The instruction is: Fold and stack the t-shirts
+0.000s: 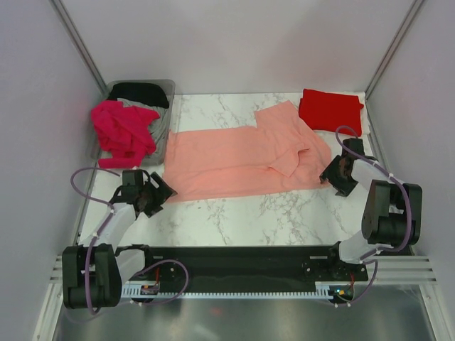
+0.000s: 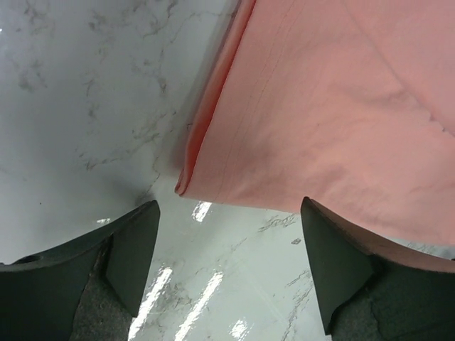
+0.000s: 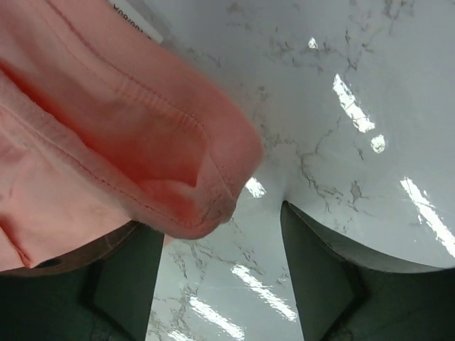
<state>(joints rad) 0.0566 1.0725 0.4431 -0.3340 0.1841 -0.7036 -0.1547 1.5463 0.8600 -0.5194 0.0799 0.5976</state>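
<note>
The salmon pink t-shirt [image 1: 234, 160] lies spread on the marble table, partly folded at its right end. My left gripper [image 1: 155, 193] is open and empty just off the shirt's near-left corner [image 2: 186, 186], low over the table. My right gripper [image 1: 333, 175] is open at the shirt's near-right corner; that hem [image 3: 206, 206] lies over my left finger, not pinched. A folded bright red t-shirt [image 1: 329, 109] lies at the back right. A magenta t-shirt [image 1: 123, 131] and a black t-shirt [image 1: 141, 92] lie in the bin.
The clear grey plastic bin [image 1: 165, 135] stands at the back left against the wall. Marble table [image 1: 242, 220] shows in front of the pink shirt. Frame posts and white walls close in both sides.
</note>
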